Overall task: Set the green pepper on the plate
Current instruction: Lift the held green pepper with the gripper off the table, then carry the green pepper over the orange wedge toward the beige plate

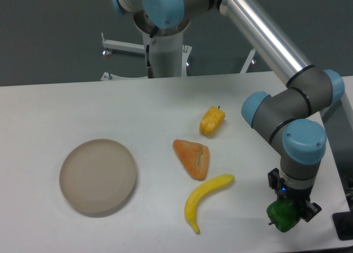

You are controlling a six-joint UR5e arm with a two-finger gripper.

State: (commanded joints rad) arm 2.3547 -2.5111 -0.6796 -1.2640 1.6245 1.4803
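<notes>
On the white bench [83, 104] lie a yellow-orange pepper [212, 121], an orange wedge-shaped piece [192, 158] just nearer, and a yellow banana [204, 200] nearest, right of centre.

White table [83, 107], w/ plate [98, 177], yellow pepper [212, 121], orange wedge [192, 158], banana [204, 200]

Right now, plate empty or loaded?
Empty. The plate shows only bare beige surface; the green pepper is far right, held up in the gripper.
</notes>
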